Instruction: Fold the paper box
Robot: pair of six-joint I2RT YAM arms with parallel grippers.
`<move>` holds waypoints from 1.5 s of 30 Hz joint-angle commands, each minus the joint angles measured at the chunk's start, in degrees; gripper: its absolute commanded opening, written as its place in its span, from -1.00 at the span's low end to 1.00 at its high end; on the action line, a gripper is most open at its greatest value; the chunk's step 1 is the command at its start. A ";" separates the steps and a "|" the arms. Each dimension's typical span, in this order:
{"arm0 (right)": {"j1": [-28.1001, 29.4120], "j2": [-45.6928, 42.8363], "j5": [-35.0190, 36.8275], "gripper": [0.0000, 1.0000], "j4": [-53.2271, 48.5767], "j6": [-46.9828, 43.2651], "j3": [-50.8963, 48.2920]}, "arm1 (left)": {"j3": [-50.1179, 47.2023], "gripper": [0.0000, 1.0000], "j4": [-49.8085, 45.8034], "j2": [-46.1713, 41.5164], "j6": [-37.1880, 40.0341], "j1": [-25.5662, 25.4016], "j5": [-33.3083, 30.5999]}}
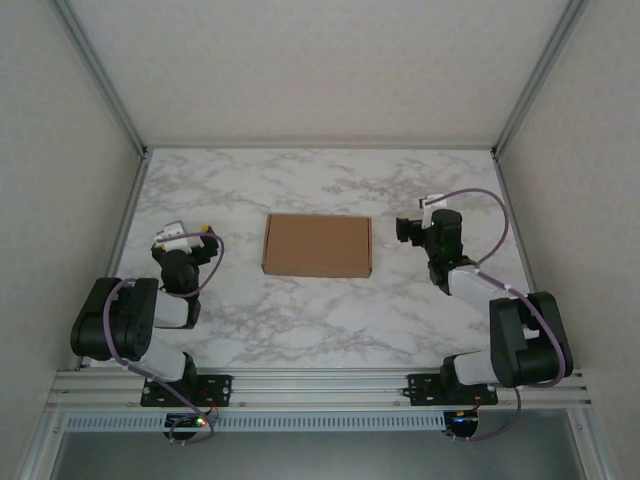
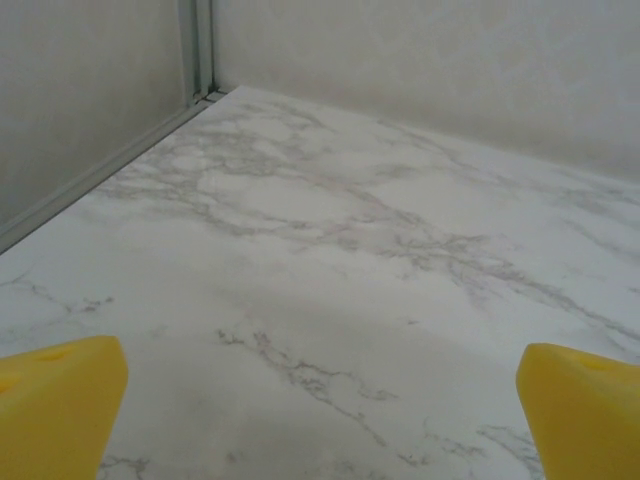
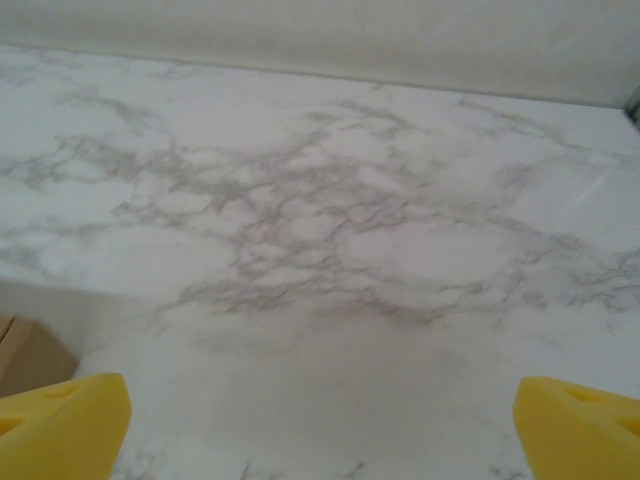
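White marble surface (image 1: 300, 330) sits inside pale walls (image 1: 60, 150). The box (image 1: 316, 244) is brown. It lies flat and looks shut, in the middle of the surface, between the two arms. The left end effector (image 1: 192, 236) is off to the left of the box, well apart from it. Its yellow fingers (image 2: 60, 405) are wide apart with nothing between them. The right end effector (image 1: 408, 231) is near the right side of the box, not touching it. Its fingers are wide apart too and hold nothing.
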 commanded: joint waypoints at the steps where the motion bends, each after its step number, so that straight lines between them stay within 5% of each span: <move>1: -2.22 2.64 4.80 0.97 -0.89 2.22 -0.11 | 0.83 0.99 3.02 0.11 1.00 0.26 1.87; 6: -8.79 9.04 -7.33 0.97 32.17 5.37 -16.64 | 0.77 0.99 3.30 0.27 1.00 0.26 1.78; 11: -9.31 8.53 -17.04 0.97 24.16 2.18 -12.99 | 0.92 0.99 3.16 0.24 1.00 0.19 1.77; 45: -8.41 8.54 -11.58 0.98 22.01 2.85 -11.79 | 0.85 0.99 3.12 0.20 0.82 0.70 2.75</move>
